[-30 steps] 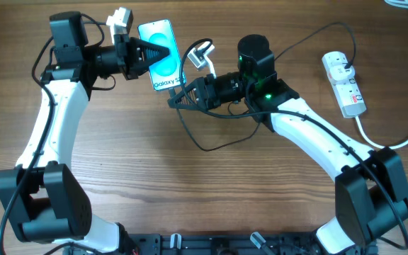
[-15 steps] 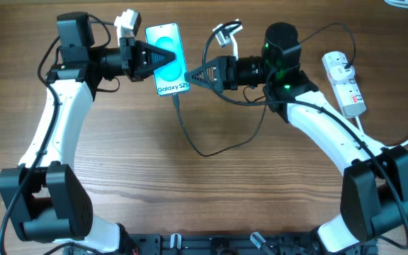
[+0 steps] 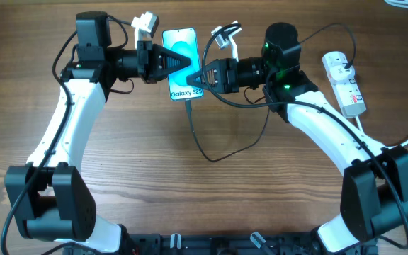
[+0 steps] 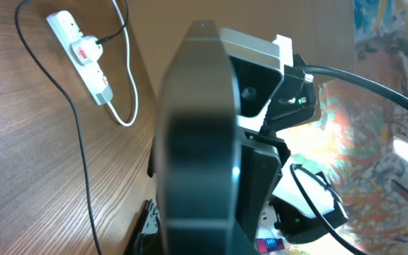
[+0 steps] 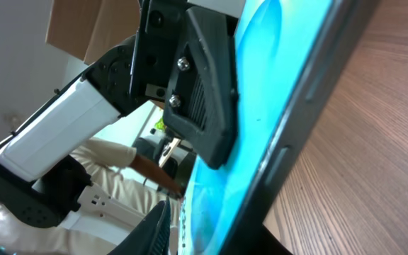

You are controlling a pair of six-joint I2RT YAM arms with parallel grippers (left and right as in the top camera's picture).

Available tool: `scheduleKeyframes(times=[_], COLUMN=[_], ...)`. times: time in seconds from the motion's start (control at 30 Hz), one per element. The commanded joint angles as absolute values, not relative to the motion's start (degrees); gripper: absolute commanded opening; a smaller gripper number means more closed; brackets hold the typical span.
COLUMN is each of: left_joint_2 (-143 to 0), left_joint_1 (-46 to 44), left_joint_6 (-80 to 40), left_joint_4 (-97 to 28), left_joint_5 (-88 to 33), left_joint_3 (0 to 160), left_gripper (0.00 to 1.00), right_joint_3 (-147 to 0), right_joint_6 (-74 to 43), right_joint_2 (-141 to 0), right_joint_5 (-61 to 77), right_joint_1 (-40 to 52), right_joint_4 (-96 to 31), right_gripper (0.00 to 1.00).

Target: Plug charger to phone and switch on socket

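Observation:
The phone (image 3: pixel 185 85), cyan screen up, hangs above the table with my left gripper (image 3: pixel 179 62) shut on it from the left. The charger (image 3: pixel 222 152) is a thin black cable; its plug (image 3: pixel 188 105) sits in the phone's lower end, and the cable loops across the table toward the socket (image 3: pixel 346 85) at far right. My right gripper (image 3: pixel 198 74) straddles the phone's right edge. In the right wrist view the phone (image 5: pixel 275 106) lies between the fingers (image 5: pixel 158 227), with a narrow gap on the screen side. The phone (image 4: pixel 197 142) fills the left wrist view edge-on.
A thick white cord (image 3: pixel 402 138) runs from the socket off the right edge. The left wrist view shows the socket (image 4: pixel 83 51), its white cord (image 4: pixel 122 106) and the black cable (image 4: pixel 80 156) on the wooden table (image 3: pixel 119 184).
My right gripper let go of the plug, opened and drew back to the right. The left arm carried the phone rightward into the right jaws, which have widened.

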State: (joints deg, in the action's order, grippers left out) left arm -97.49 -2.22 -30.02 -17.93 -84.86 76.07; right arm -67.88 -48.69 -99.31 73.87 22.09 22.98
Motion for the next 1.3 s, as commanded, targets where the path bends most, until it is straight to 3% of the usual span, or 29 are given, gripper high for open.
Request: scheduleKeyframes(times=[0.0, 0.13, 0.43, 0.57, 0.77, 0.87, 0.97, 1.07, 1.1, 1.17, 1.27], left_joint_2=[-96.64, -96.64, -96.64, -96.64, -96.64, -96.64, -96.64, -96.64, -96.64, -96.64, -96.64], left_joint_1=[-2.5, -2.52, -2.52, -2.52, -2.52, -2.52, -2.52, -2.46, -2.35, -1.85, -0.14], left_joint_6=[-28.53, -27.14, -25.63, -25.65, -25.67, -25.67, -25.65, -25.67, -25.67, -25.67, -25.67], left_joint_4=[-17.54, -17.54, -17.5, -17.54, -17.54, -17.52, -17.5, -17.5, -17.47, -17.34, -17.63], left_joint_5=[-84.12, -84.16, -86.74, -86.76, -86.74, -86.74, -86.67, -85.69, -85.41, -84.73, -78.24], left_joint_3=[75.96, 75.96, 75.96, 75.96, 75.96, 75.96, 75.96, 75.96, 75.96, 75.96, 75.96], left_gripper=[0.04, 0.04, 0.04, 0.04, 0.06, 0.07, 0.19, 0.45, 0.77, 1.0, 1.0], right_joint_3=[-68.88, -68.88, -68.88, -68.88, -68.88, -68.88, -68.88, -68.88, -68.88, -68.88, -68.88], right_joint_6=[-48.18, -48.01, -48.21, -49.36, -49.65, -49.71, -49.71, -49.71, -49.71, -49.69, -49.23], right_joint_2=[-98.45, -98.45, -98.45, -98.45, -98.45, -98.45, -98.45, -98.45, -98.45, -98.45, -98.48], right_joint_5=[76.62, 76.38, 75.83, 74.32, 72.9, 72.93, 72.93, 72.93, 72.93, 72.66, 69.69], right_joint_1=[22.83, 22.87, 22.87, 22.85, 22.85, 22.85, 22.85, 22.85, 22.85, 22.85, 22.85], right_joint_4=[22.7, 16.73, 16.27, 16.25, 16.23, 16.23, 16.23, 16.23, 16.23, 16.21, 12.84], right_gripper=[0.39, 0.39, 0.38, 0.21, 0.04, 0.04, 0.04, 0.04, 0.04, 0.04, 0.04])
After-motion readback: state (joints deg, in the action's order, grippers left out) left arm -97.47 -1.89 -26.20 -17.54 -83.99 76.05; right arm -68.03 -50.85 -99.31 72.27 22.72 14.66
